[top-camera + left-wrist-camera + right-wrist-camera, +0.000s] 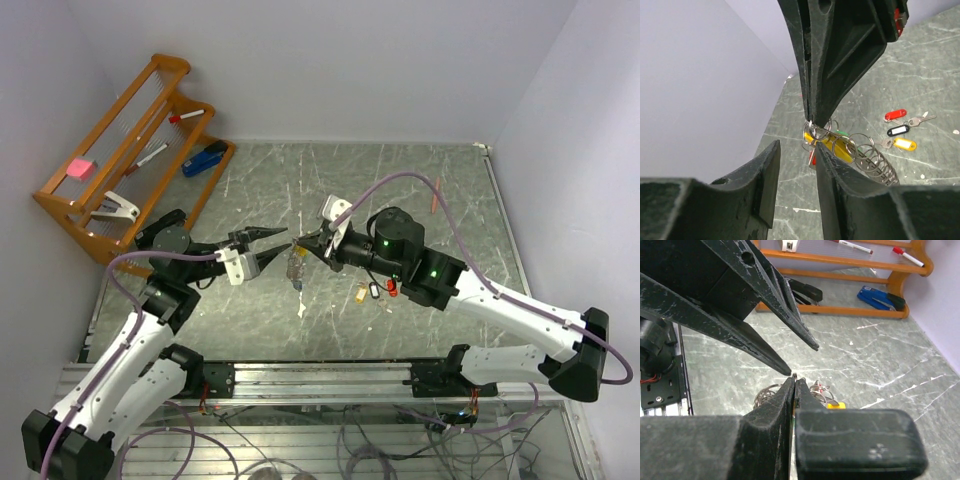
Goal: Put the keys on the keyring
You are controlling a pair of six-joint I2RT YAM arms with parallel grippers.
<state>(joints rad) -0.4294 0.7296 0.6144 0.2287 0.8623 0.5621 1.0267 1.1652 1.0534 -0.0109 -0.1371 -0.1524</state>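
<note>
- Left wrist view: we see the right jaws coming down from above, clenched on the keyring (816, 132). They pinch its thin metal loop at their very tips, so it hangs in the air above the table (450, 190).
- A yellow tag (837, 148) and a string of linked metal rings (875, 164) dangle from that loop. We cannot tell how many keys are already threaded on.
- The left jaws are released and hold nothing. Their tips stand apart just beside the pinched loop, one on each side of the line towards it.
- Three keys lie loose on the table, well apart from the hanging bunch: a red-tagged key (895, 114), a black-and-white-tagged key (898, 131) and a yellow-tagged key (905, 144).
- We judge the task to be mid-way, at a handover or re-grip of the ring, with those loose keys not yet threaded.
- The next move probably calls for the left jaws to close on a free part of the loop without knocking it out of the right jaws' thin grip. It is a small target, and it may swing.
- The table is dark green, marble-patterned and scuffed with pale marks, and a metal rail (320, 375) runs along its near edge.
- Plain lilac walls close it in, and a wooden rack (120, 150) in the far left corner holds a blue stapler (205, 158) and pens.
</note>
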